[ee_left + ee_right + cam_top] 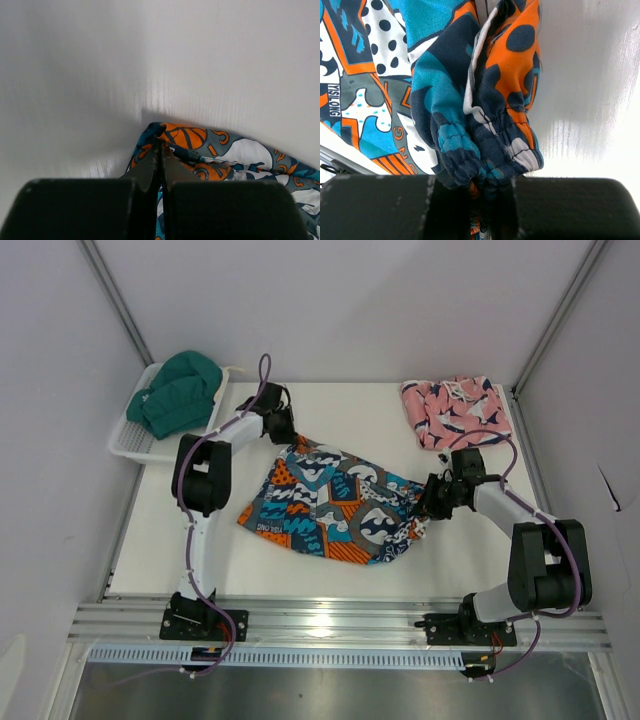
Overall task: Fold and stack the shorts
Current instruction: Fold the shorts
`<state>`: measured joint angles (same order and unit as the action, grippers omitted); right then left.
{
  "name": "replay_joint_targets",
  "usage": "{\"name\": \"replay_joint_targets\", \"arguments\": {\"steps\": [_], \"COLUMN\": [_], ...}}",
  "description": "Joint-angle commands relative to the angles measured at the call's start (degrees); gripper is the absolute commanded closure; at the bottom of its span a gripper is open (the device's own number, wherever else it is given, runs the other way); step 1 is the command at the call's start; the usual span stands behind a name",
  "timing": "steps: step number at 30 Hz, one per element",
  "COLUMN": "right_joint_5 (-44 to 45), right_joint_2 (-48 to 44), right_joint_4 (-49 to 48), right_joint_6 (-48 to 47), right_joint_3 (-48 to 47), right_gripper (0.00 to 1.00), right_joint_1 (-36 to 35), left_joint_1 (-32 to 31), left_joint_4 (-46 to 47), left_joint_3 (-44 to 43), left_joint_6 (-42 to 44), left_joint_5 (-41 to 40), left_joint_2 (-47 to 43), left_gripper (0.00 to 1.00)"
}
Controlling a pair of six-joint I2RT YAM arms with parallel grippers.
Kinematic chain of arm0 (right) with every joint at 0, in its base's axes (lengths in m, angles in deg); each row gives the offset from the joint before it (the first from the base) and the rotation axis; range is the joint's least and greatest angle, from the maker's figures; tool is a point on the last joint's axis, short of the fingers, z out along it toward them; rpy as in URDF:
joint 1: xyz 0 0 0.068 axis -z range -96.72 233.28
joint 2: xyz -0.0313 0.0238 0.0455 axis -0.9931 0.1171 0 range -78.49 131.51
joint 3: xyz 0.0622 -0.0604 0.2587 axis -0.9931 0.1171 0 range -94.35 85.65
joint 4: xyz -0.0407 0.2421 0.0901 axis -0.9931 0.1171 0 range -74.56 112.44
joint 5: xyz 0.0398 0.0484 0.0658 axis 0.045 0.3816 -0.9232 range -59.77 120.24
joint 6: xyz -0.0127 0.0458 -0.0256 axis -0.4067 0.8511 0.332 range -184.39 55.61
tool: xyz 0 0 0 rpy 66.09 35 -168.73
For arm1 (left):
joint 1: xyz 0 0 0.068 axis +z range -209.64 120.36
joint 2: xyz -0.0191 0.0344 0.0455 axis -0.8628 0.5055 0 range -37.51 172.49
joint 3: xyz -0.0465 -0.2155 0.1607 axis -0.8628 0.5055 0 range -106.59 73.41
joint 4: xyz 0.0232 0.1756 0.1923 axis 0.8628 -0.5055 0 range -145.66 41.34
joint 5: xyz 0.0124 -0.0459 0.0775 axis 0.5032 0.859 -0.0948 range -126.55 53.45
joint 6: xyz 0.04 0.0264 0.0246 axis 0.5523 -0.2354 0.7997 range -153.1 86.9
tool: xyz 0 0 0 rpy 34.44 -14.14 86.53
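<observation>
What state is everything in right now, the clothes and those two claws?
Patchwork shorts: spread loosely, unfolded, pinched at two ends.
Pink shorts: folded, far right corner.
Left gripper: shut on patchwork shorts' far corner.
Right gripper: shut on their bunched waistband.
Green cloth: heaped in basket.

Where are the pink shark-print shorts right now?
In the top view, the pink shorts lie folded at the far right corner of the table, beyond the right gripper and apart from the patchwork shorts.

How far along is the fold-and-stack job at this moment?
Pink shark-print fabric shorts look folded at the far right. Left gripper and right gripper each pinch an end of the teal, orange and navy patchwork shorts, spread unfolded. Folding them and stacking remain.
</observation>
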<state>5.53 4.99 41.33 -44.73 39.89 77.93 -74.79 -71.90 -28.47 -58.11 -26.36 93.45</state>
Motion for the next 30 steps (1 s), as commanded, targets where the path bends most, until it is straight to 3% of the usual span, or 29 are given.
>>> {"name": "replay_joint_targets", "arguments": {"steps": [1, 9, 17, 22, 30], "right_joint_5": [-1.22, 1.5, 2.3, 1.42, -0.6], "right_joint_2": [-2.01, -2.53, -1.92, -0.43, 0.54], "right_joint_4": [-0.14, -0.23, -0.4, -1.37, -2.33], "right_joint_6": [0.03, 2.74, 3.54, 3.45, 2.58], "right_joint_3": [0.32, 1.46, 2.6, 3.48, 3.48], "right_gripper": [1.0, 1.0, 1.0, 1.0, 1.0], "right_joint_1": [0.07, 0.77, 2.71, 2.71, 2.71], "left_joint_1": [-0.14, 2.93, 7.51, 7.86, 7.86], "left_joint_4": [3.73, 6.45, 14.27, 15.16, 19.46], "left_joint_3": [0.99, 4.32, 14.08, 14.52, 14.78], "left_joint_6": [-1.88, -5.21, -9.17, -9.17, -9.44], "left_joint_5": [0.17, 3.07, 2.02, 0.53, 4.65], "left_joint_2": [-0.17, -2.37, -9.66, -10.72, -12.39], "left_gripper": [1.0, 1.0, 1.0, 1.0, 1.0]}}
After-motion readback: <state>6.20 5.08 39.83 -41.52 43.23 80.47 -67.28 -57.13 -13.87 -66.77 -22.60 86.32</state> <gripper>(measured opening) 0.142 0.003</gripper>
